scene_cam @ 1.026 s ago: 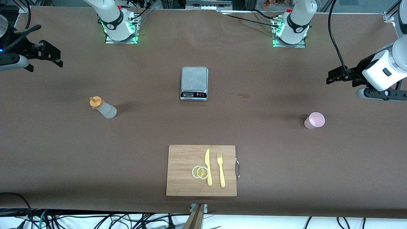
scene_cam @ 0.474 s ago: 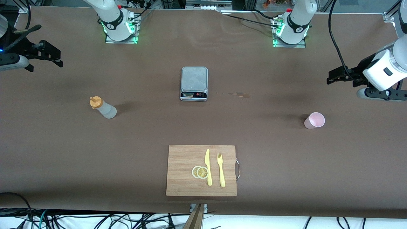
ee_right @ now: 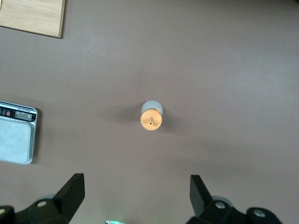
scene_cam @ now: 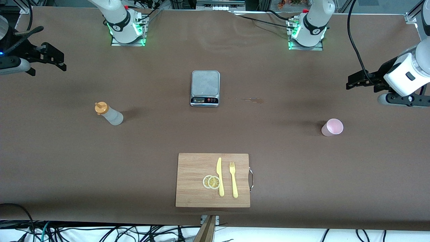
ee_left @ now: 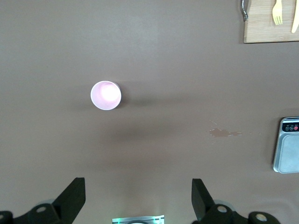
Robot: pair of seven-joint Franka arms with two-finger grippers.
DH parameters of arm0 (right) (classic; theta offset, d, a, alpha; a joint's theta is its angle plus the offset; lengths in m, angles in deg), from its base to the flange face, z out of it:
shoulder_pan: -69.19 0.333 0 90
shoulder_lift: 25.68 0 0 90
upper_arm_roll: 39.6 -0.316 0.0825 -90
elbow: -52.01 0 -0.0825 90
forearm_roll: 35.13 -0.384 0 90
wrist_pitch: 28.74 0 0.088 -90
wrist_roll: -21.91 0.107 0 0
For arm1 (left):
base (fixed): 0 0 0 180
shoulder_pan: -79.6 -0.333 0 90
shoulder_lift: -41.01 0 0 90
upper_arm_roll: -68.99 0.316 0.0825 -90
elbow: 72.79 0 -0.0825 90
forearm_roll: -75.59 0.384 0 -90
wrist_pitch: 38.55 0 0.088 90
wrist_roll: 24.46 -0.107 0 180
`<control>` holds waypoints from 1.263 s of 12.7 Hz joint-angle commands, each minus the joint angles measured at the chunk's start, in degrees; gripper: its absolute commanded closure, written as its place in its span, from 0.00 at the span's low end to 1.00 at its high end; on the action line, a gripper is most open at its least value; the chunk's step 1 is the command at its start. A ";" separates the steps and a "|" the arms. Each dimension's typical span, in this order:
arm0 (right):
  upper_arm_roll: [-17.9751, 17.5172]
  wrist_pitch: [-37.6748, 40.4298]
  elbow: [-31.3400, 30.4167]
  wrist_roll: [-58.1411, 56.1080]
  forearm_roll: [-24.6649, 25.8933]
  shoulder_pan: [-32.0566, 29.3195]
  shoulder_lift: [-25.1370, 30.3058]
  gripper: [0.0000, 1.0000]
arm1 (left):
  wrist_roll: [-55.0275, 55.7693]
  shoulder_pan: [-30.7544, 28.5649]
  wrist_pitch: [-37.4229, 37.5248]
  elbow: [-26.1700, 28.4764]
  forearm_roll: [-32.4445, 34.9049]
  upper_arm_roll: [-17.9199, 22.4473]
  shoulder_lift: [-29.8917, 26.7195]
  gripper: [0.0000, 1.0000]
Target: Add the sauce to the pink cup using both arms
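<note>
Near bench edge: cutting board point(scene_cam: 195, 188) at mid-span; nothing in play there. Mid-bench, sauce point(scene_cam: 109, 114) stands upright toward right arm's end, pink cup point(scene_cam: 332, 127) upright toward left arm's end, scale point(scene_cam: 205, 88) between, nearer the bases. Both tools high at bench ends, jaws wide, empty: right tool point(ee_right: 133, 193) should drop square over the bottle body below the cap, left tool point(ee_left: 135, 196) centre on the cup wall before closing.

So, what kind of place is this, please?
Probably a robotics lab set up as a mock kitchen: two white robot arm bases with green lights bolted to a brown-covered table, a small steel kitchen scale, loose cables below.
</note>
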 commanded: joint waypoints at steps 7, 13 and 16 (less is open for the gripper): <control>0.05 0.85 0.93 -0.35 0.05 -0.08 -0.15 0.00 | -0.38 -1.88 0.60 -2.35 0.86 -0.20 3.80 0.00; 0.05 0.85 0.93 -0.27 0.05 -0.08 -0.15 0.00 | -3.44 -2.50 -11.05 4.92 6.36 -0.11 8.65 0.00; 0.14 0.85 0.93 -0.27 0.05 -0.08 -0.15 0.00 | -8.90 -4.95 -25.64 14.32 8.68 0.06 10.76 0.00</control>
